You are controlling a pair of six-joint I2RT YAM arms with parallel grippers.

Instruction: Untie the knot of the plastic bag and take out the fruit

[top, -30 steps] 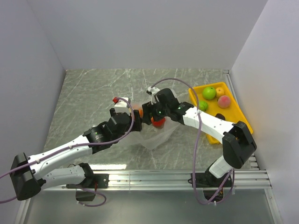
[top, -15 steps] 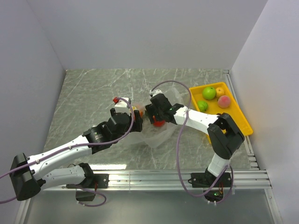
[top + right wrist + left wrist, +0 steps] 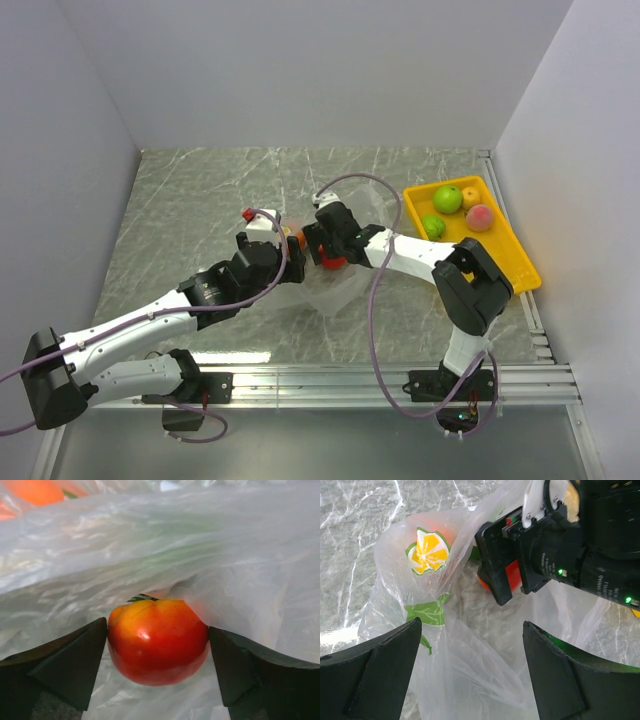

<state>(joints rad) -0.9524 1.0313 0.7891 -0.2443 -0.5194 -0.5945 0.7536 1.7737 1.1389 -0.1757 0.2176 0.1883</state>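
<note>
Taking fruit out seems in hand: the right hand, spread around the red fruit inside the bag on the table, must next close gently, and the left hand hovers spread.

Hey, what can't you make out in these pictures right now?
- The knot: not identifiable in any view amid crumpled film of the plastic bag.
- Right wrist view: whether the right gripper presses or merely straddles the red fruit; contact edges unclear.
- Top view: the bag's contents, mostly hidden beneath the left gripper and the right one.
</note>
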